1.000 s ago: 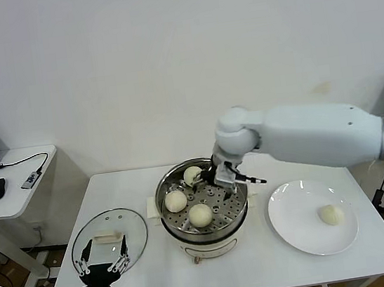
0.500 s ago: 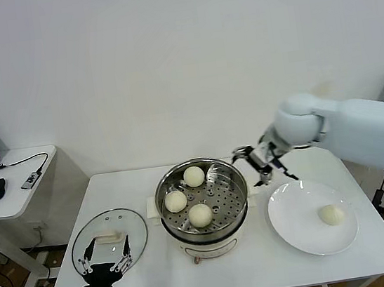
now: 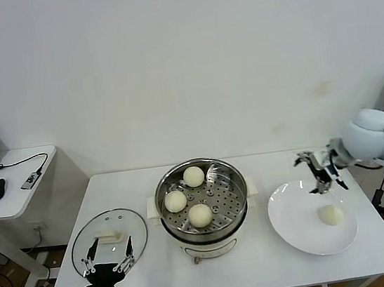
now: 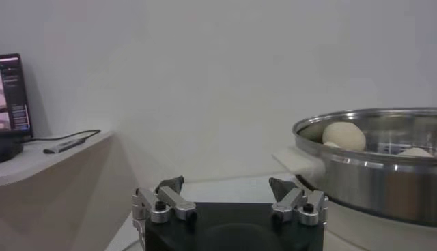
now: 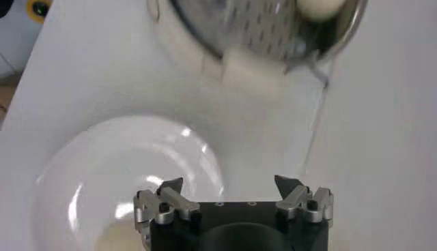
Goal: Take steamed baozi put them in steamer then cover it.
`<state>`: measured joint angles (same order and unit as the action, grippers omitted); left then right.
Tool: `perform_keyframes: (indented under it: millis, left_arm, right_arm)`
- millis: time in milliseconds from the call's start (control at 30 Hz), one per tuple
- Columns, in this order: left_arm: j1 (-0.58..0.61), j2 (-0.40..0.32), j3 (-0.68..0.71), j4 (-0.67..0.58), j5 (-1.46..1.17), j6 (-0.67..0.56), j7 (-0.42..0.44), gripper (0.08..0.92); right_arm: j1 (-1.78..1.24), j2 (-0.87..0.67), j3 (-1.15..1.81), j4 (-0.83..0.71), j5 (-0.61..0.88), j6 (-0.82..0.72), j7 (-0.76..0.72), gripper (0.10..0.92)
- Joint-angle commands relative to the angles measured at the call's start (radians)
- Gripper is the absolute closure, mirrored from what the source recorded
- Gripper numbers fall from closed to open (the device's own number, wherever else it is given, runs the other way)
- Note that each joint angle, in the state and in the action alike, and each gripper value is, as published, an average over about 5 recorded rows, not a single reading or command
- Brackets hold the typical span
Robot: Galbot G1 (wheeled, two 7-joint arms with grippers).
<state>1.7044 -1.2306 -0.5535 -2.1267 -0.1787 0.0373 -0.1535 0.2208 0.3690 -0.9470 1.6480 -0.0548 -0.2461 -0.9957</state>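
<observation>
**Three buns in, one on the plate**

I see the shiny steel steamer (image 3: 202, 200) mid-frame with a perforated floor, holding three smooth round cream buns (image 3: 194, 176). A fourth bun (image 3: 331, 215) sits on the flat white plate (image 3: 294, 223), lower right. My right gripper (image 3: 318, 171) hovers just above and left of it, jaws spread, empty. Glass cover (image 3: 109, 239) lies lower left; left gripper (image 3: 107, 259) over its near edge, jaws apart, empty.
</observation>
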Motion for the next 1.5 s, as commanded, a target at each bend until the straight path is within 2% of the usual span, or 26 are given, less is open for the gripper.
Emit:
perform_keyframes:
  millis: [33,433,833,1500]
  left_arm:
    - [0.001,0.002,-0.001,0.004,0.000,0.000,0.001,0.177]
    - [0.012,0.002,-0.005,-0.005,0.005,0.001,0.000,0.177]
    - [0.020,-0.001,-0.010,-0.012,0.008,0.002,0.001,0.177]
    - [0.017,-0.012,-0.008,-0.005,0.012,0.000,0.000,0.177]
  right_arm:
    - [-0.374,-0.077,0.303,-0.126,-0.084,-0.003,-0.003,0.203]
    - [-0.544,0.006,0.438,-0.234,-0.116,0.014,-0.022,0.203]
    - [-0.564,0.088,0.450,-0.336,-0.120,0.053,-0.033,0.203]
    - [-0.571,0.163,0.465,-0.400,-0.146,0.055,0.003,0.209]
